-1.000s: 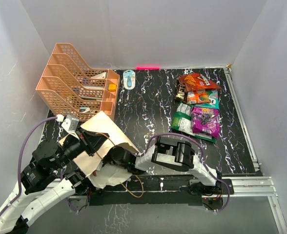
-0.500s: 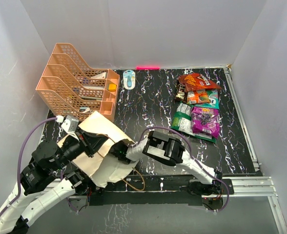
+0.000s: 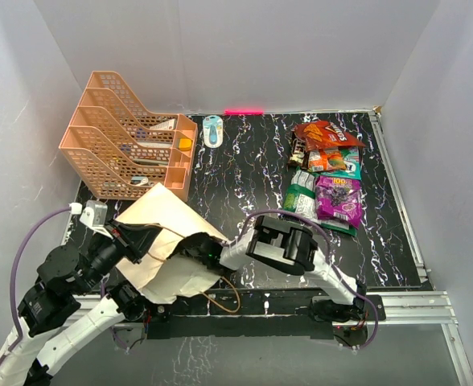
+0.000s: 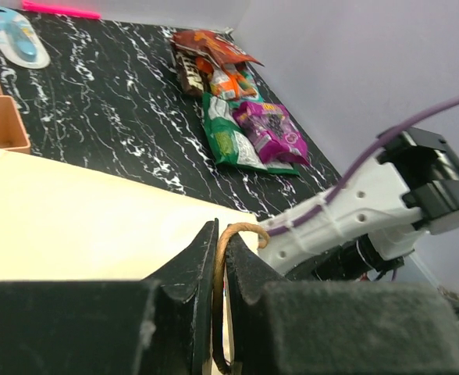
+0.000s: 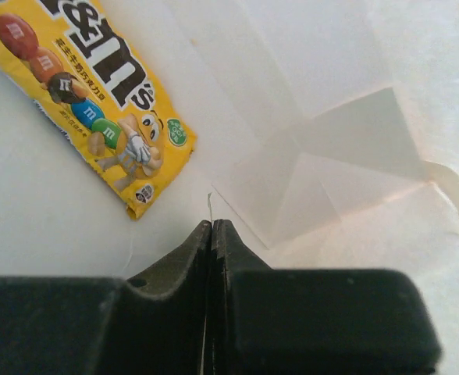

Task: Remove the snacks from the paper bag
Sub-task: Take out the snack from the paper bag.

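Observation:
The beige paper bag (image 3: pixel 168 221) lies on its side at the near left, its mouth facing right. My left gripper (image 4: pixel 220 234) is shut on its brown cord handle (image 4: pixel 242 229), which runs between the fingers. My right gripper (image 5: pixel 212 223) is inside the bag, shut, with only a hair-thin pale sliver showing at its tips. A yellow M&M's packet (image 5: pixel 89 94) lies on the bag's pale inside, up and left of the tips, not touching them. Several snacks (image 3: pixel 329 173) lie on the table at the far right, among them a purple pouch (image 3: pixel 339 199).
A peach tiered tray rack (image 3: pixel 128 149) stands at the back left, right behind the bag. A small blue-and-white object (image 3: pixel 213 129) lies by the back wall. The bag's other cord handle (image 3: pixel 224 301) hangs loose near the arm bases.
My right gripper has gone from open to shut inside the bag. The left arm has drawn back to the left with the handle, and the bag's top flap has shifted.

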You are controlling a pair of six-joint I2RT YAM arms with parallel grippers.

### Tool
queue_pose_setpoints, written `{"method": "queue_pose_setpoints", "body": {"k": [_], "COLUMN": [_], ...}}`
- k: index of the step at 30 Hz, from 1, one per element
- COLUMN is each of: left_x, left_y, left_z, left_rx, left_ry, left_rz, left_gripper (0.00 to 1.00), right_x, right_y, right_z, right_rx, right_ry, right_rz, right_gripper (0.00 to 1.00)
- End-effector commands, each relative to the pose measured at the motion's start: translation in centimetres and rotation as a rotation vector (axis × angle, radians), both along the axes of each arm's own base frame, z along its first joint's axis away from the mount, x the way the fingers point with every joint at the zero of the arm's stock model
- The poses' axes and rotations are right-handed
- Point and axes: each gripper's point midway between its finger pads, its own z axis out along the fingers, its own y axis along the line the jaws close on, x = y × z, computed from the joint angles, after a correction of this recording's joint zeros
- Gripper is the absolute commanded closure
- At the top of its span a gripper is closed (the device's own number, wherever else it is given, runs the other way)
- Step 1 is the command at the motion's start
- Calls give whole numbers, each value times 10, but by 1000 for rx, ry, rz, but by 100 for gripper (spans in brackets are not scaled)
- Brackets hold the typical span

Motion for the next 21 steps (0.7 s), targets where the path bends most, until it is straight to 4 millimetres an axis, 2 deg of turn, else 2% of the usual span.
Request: {"method": "queue_pose_setpoints", "body": {"k": [1, 8, 14, 21], "left_x": [9, 8, 10, 14], "left_y": [15, 3, -3, -5], "left_z": [-2, -10, -10, -4], "left_rx": [2, 7, -10, 2], "left_ry": [1, 29, 28, 14], "left_rz": [96, 48, 39, 41], "left_gripper": [94, 93, 94, 93], "right_x": [-25, -56, -90, -156], "right_y": [-2, -21, -45, -87], "right_z": [66, 90, 105, 117], "right_rx": [151, 209, 247, 196], "right_ry": [11, 104, 203, 324], "right_rz": [43, 64, 177, 444], "right_gripper": [92, 92, 92, 92]}}
